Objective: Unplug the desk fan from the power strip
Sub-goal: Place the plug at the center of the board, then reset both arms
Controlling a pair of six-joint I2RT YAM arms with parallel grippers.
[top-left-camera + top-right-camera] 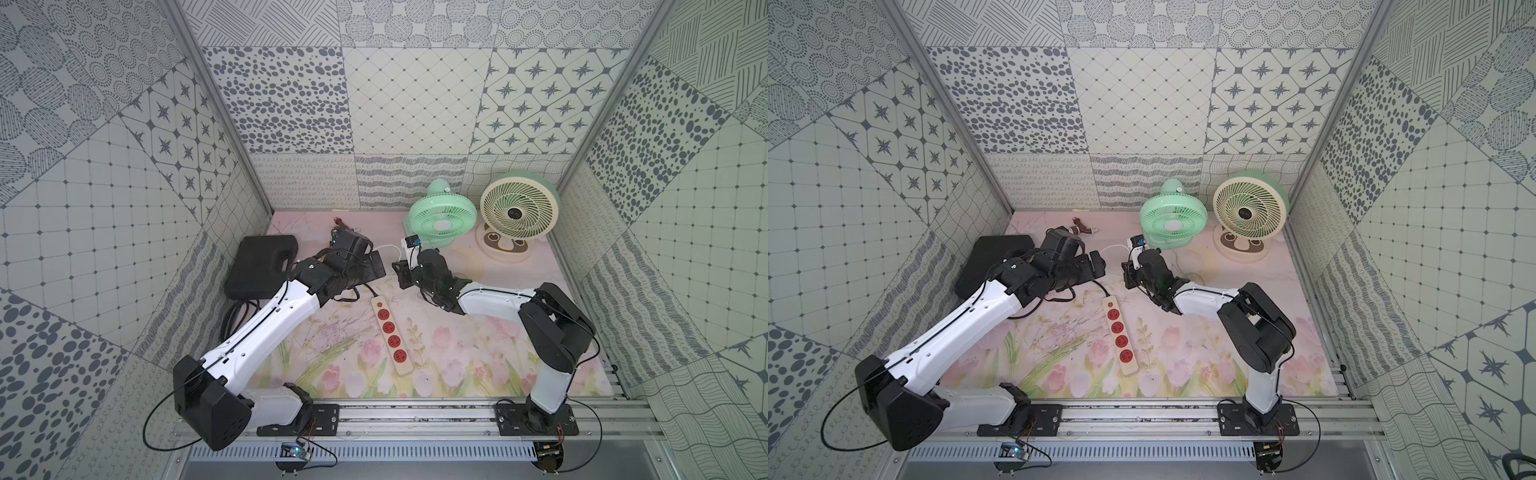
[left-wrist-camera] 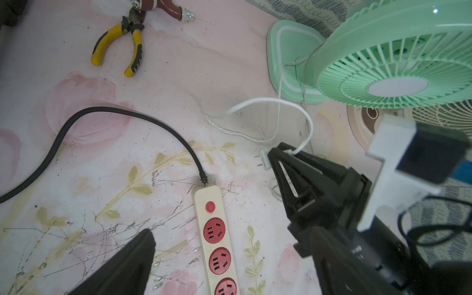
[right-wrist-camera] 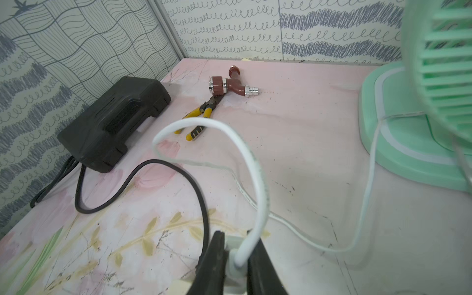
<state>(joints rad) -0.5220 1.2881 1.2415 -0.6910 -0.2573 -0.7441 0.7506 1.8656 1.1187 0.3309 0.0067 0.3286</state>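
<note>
— Where do we log the power strip (image 1: 390, 332)?
— Centre of frame on the surface (image 1: 457, 345), sockets bare. Right claw (image 3: 237, 258) pinched tight on the white plug (image 2: 265, 160), prongs clear. Left claw (image 1: 374, 268) spread wide, empty, beside the switch end — it's hovering.
</note>
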